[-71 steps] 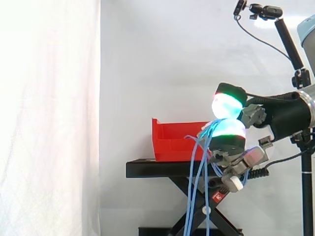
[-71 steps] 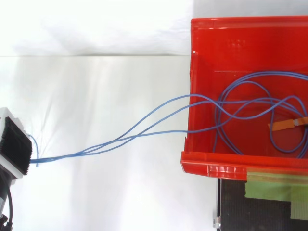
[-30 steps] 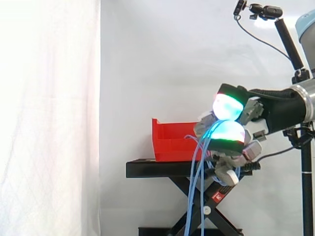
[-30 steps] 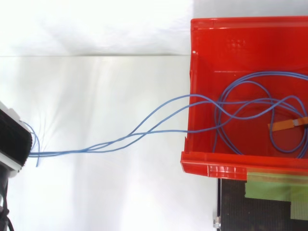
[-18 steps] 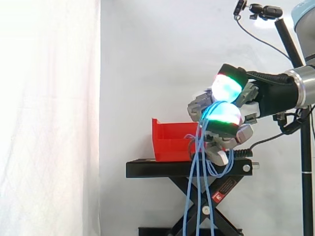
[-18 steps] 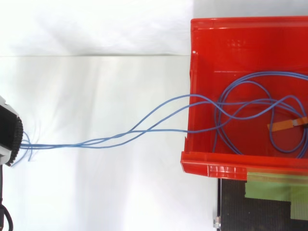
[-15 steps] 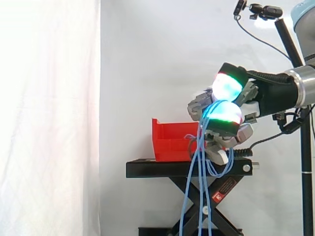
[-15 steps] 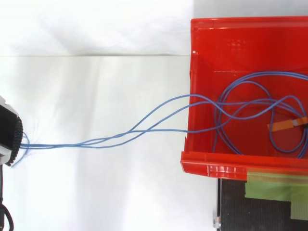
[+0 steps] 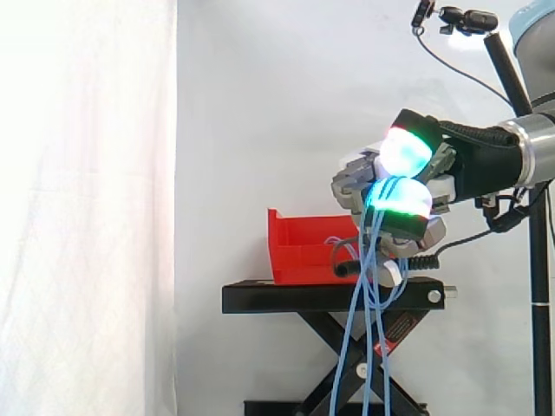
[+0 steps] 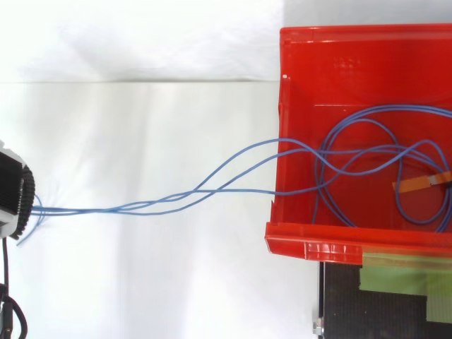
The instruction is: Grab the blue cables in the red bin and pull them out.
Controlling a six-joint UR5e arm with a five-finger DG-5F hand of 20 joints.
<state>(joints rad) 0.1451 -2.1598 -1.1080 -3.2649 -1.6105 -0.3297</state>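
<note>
1. White curtain [image 9: 87, 208] is backing a black stand [image 9: 286, 297] that is carrying the red bin [image 9: 299, 247].
2. In the side view, the hand [image 9: 401, 201] is hovering above and right of the bin, higher than its rim, fingers curling round the blue cables [image 10: 92, 210] and pinching them.
3. In the top view, the strands are running near-straight from the hand rightward, crossing the bin's left wall and joining loops that are lying on the bin floor beside an orange tag [image 10: 422, 181].
4. Loose lengths are hanging from the hand past the stand.
5. Judgement: most cable is remaining inside; the pull is needing travel away from the bin, along the strands' line.
</note>
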